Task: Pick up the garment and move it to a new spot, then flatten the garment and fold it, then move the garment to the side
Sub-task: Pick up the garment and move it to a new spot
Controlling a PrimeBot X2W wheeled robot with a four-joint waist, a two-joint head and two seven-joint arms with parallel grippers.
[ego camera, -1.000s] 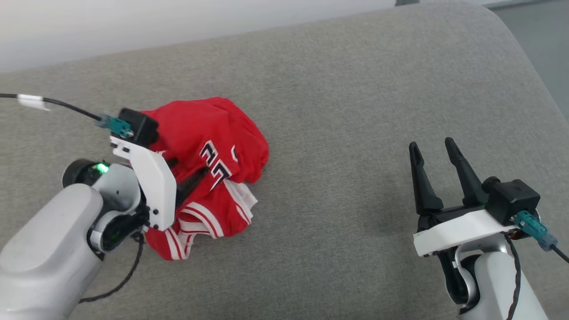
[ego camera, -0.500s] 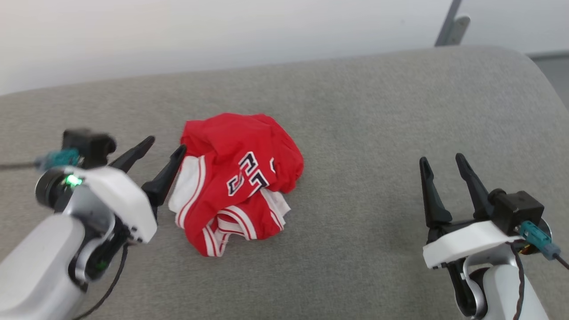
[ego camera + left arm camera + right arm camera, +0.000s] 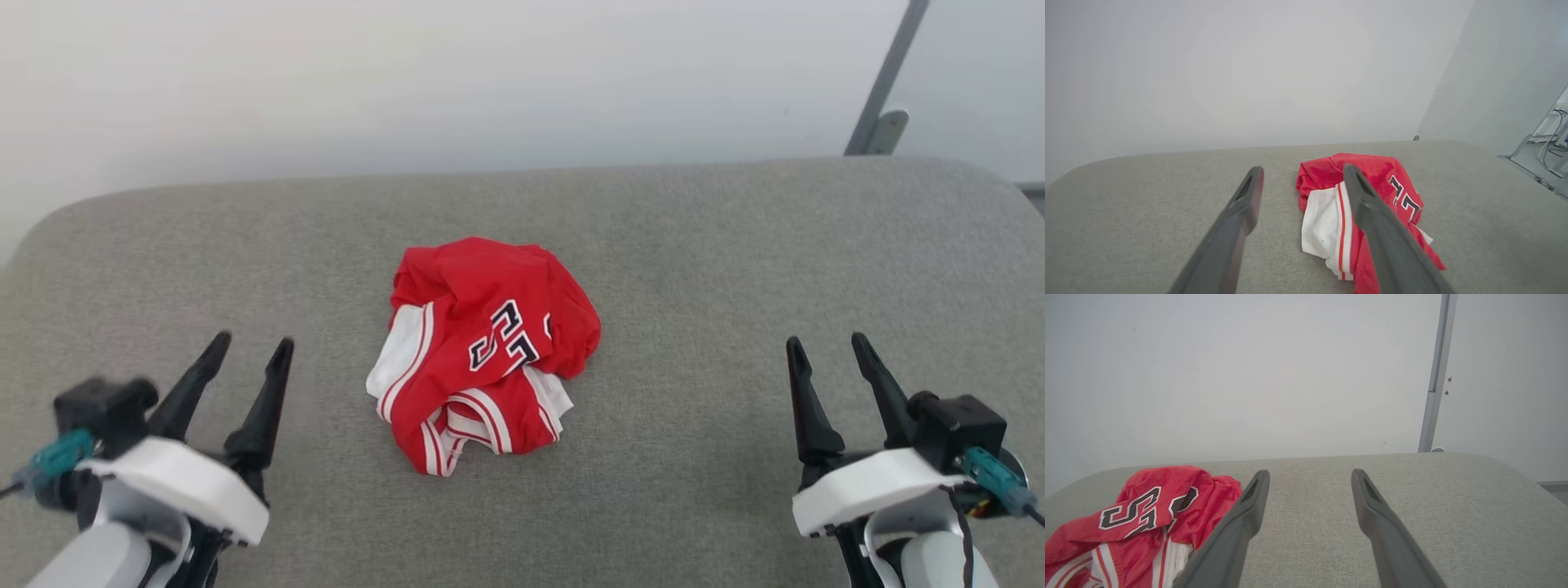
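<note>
The garment [image 3: 482,351] lies in a crumpled heap near the middle of a grey pad [image 3: 694,245], and neither arm touches it. It is mostly red. A white panel edged with a red stripe shows on the heap's left side, and red-and-white striped trim bunches along the edge nearest the robot. Black characters outlined in white sit on top, creased so that they cannot be read whole. The left gripper [image 3: 253,340] hovers at the lower left of the head view, well apart from the heap, its two dark fingers spread wide and pointing away from the robot — nothing lies between them. The right gripper [image 3: 824,340] stands at the lower right, farther from the garment than the left one, its fingers likewise spread wide and empty. Neither gripper touches the pad. In the left wrist view the heap lies ahead and a little to the right, with the white panel facing the camera. There the right-hand finger crosses in front of the red cloth with no sign of contact. In the right wrist view the garment sits at the lower left, its lettering turned up, partly hidden behind the left-hand finger — grey fabric shows between the two fingers. Behind the pad rises a pale wall [image 3: 408,82], with a grey metal post [image 3: 886,82] at the upper right.
</note>
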